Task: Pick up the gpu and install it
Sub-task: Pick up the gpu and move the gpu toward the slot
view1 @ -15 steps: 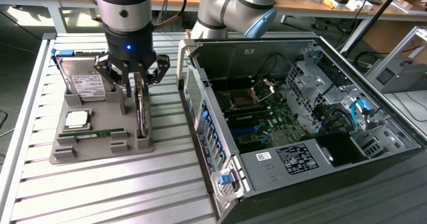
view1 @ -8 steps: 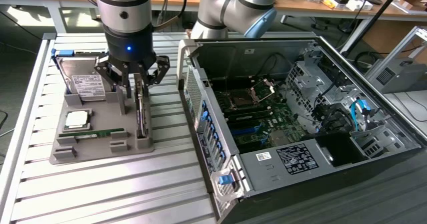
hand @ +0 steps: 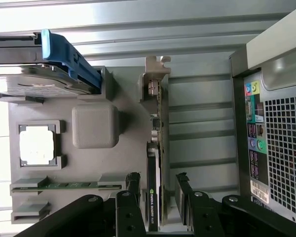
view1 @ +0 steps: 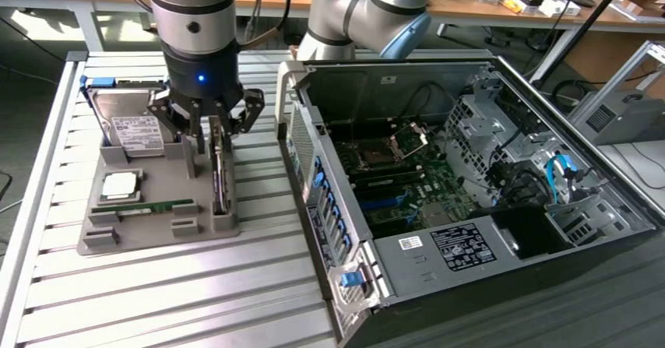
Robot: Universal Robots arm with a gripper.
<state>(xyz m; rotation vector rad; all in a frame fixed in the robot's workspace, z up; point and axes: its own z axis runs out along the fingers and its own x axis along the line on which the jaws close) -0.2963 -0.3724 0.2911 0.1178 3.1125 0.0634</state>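
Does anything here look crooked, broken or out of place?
Nothing stands out. The gpu stands on edge in its gray holder, the open gripper straddling it; the computer case lies open on its side.

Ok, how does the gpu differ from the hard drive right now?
The gpu stands thin on its edge; the hard drive is boxier and leans back with its label showing. The gpu is dark with a silvery bracket at one end; the hard drive is silver with a white label. The open gripper straddles the gpu; the hard drive sits aside, untouched. Both rest in the grey tray.
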